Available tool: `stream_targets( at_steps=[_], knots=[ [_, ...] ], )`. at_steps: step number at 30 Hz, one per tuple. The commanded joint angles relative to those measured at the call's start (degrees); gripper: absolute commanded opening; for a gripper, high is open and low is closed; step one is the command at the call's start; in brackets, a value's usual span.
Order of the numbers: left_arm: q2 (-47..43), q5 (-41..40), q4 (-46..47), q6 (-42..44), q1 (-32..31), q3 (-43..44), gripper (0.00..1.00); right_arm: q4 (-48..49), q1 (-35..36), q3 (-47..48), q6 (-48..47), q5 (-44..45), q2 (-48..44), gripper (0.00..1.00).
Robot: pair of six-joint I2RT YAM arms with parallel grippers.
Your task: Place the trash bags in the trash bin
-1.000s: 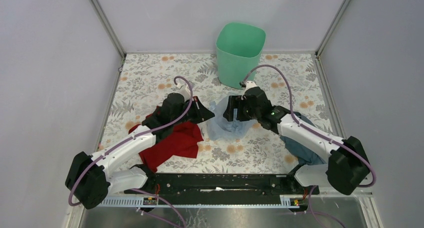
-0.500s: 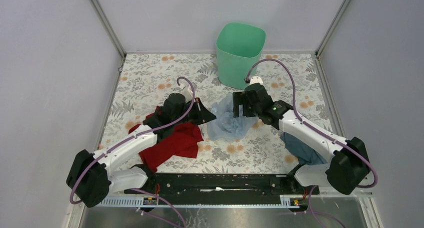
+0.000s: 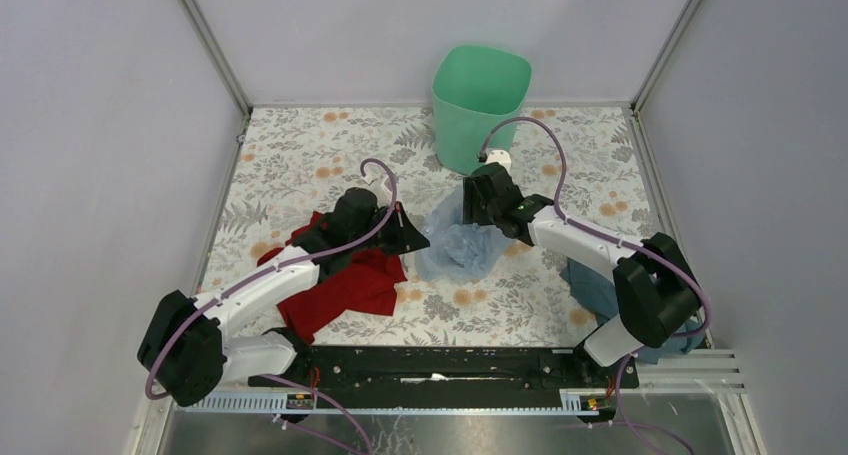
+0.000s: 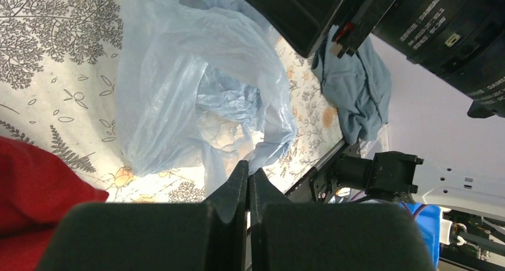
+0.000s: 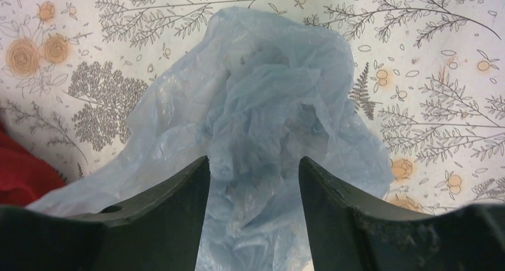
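The mint-green trash bin (image 3: 480, 103) stands upright at the back of the table. A crumpled pale-blue translucent trash bag (image 3: 458, 247) lies on the floral table in front of it. It also shows in the left wrist view (image 4: 196, 92) and the right wrist view (image 5: 268, 98). My right gripper (image 3: 476, 211) is open above the bag's far part, and bag folds lie between its fingers (image 5: 254, 164). My left gripper (image 3: 412, 241) is shut, its tips (image 4: 248, 167) at the bag's near-left edge. I cannot tell if any film is pinched.
A red cloth (image 3: 345, 283) lies under my left arm and shows in the left wrist view (image 4: 36, 190). A blue-grey cloth (image 3: 598, 287) lies under my right arm at the right. Grey walls enclose the table on three sides.
My right gripper has moved back over the bag's far part, toward the bin, with the arm stretching out. My left gripper has shifted slightly down, still shut.
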Motion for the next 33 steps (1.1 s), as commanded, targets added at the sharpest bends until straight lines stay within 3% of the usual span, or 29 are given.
stream_targets(
  at_steps=[1,4,8,10,11,16,19,26,30,33],
  knots=[
    [1.08,0.61,-0.47,2.62,0.1,2.01,0.0,6.31,-0.3,1.12,0.16,3.13,2.27,0.6],
    [1.97,1.92,-0.07,3.11,0.12,2.13,0.0,7.16,-0.34,1.04,-1.37,1.97,3.57,0.52],
    [3.04,2.32,-1.91,4.34,0.1,3.55,0.01,4.64,-0.32,0.98,-2.8,-0.63,2.67,0.27],
    [2.98,2.4,-3.22,4.91,0.03,4.35,0.09,2.13,-0.33,1.12,-2.88,-2.77,1.17,0.24],
    [2.86,2.33,-3.95,5.4,0.03,4.83,0.16,0.42,-0.34,1.34,-2.4,-3.54,0.5,0.22],
    [3.57,-2.69,-11.41,9.82,-2.07,10.06,0.72,-5.7,-0.25,1.23,0.07,-9.29,-2.94,0.21],
    [5.43,-6.11,-15.03,11.21,-3.65,13.33,0.95,-6.53,-0.21,0.36,0.68,-10.84,-5.56,0.22],
    [11.48,-12.94,-21.19,12.97,-7.47,21.09,0.99,-6.17,-0.25,-1.93,0.5,-7.14,-8.81,0.37],
    [16.02,-17.28,-26.76,13.19,-9.98,25.51,0.94,-6.11,-0.2,-3.34,0.29,-5.5,-10.38,0.23],
    [16.02,-21.73,-29.61,11.77,-12.18,26.59,0.92,-5.79,-0.24,-4.34,-0.39,-5.16,-12.2,0.24]
  ],
)
